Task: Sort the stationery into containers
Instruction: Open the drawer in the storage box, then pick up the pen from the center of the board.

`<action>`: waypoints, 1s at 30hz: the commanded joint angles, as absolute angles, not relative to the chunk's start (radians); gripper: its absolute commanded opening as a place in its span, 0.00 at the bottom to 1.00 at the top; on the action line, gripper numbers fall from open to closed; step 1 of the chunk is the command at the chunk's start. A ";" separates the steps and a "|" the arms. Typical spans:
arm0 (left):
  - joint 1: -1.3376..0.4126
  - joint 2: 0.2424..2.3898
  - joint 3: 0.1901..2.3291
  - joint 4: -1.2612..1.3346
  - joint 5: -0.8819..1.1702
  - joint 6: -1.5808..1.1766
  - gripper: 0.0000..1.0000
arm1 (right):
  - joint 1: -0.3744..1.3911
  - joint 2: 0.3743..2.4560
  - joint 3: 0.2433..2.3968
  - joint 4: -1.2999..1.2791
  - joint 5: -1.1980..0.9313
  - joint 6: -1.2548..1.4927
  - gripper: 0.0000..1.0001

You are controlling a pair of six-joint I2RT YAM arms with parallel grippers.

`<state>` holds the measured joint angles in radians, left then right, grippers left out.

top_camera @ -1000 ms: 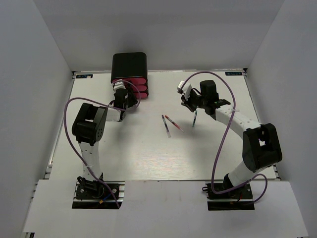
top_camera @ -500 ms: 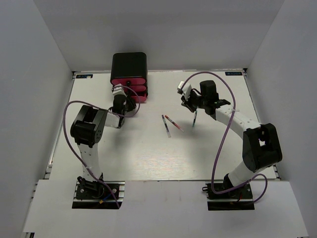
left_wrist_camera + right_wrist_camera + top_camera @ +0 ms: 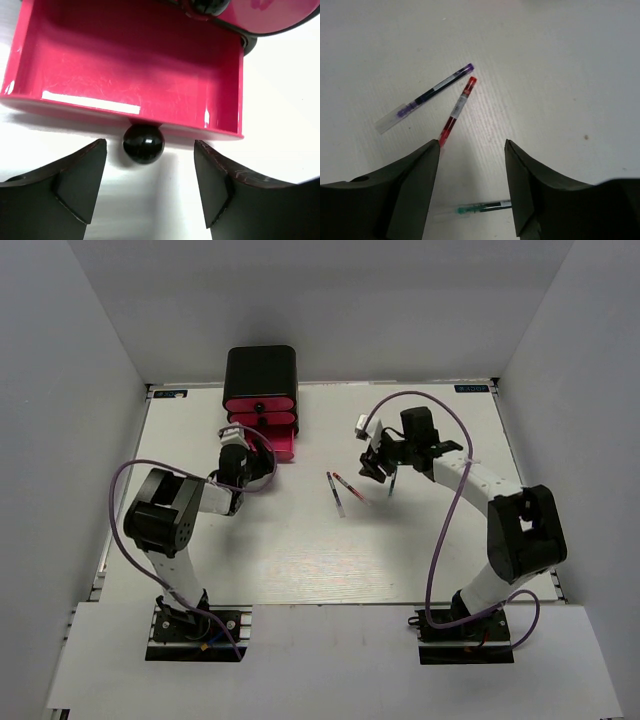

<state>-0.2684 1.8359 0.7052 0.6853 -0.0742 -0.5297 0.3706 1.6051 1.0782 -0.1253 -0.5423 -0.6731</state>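
While the bottom pink drawer (image 3: pixel 125 65) sits open by the far table (image 3: pixel 300 560) edge, the left claw (image 3: pixel 150 155) is spread around its knob (image 3: pixel 143 144). The right claw (image 3: pixel 470 150) is spread above the purple pen (image 3: pixel 427 95), red pen (image 3: pixel 456 107) and green pen (image 3: pixel 485 206) mid-table.

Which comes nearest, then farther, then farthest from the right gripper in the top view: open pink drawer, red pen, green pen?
1. green pen, close beside the right gripper.
2. red pen, toward the middle.
3. open pink drawer, far across on the left side.

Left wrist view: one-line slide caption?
Open left end effector flanks the black knob of the open pink drawer, not touching.
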 commanded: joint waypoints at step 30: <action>-0.270 1.172 0.572 -0.162 -0.281 -0.896 0.86 | 0.525 1.948 1.244 -0.268 -0.336 -0.592 0.00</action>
